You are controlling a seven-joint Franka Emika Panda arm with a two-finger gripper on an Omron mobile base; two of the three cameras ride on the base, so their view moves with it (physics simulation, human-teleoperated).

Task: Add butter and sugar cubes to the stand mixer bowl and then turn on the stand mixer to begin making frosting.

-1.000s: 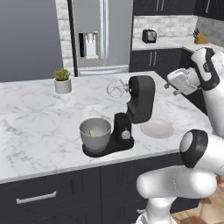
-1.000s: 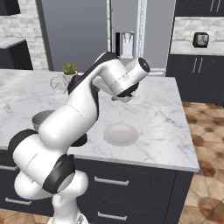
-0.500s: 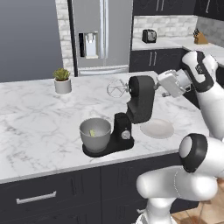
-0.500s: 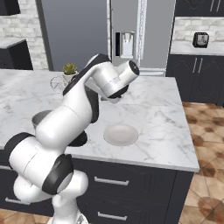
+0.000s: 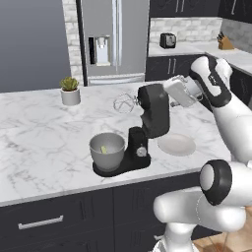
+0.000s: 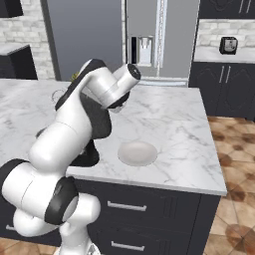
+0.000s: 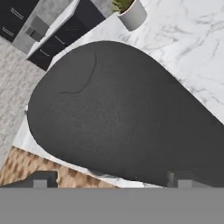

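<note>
Claw [image 7: 109,178] gapes against stand mixer [image 5: 147,128] head; plate [image 5: 176,144] beside.

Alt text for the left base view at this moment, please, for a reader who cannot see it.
The robot's open hand is at the back of the raised head of a black stand mixer on a marble counter. Its metal bowl holds a small pale yellow lump; a white plate lies beside the mixer.
</note>
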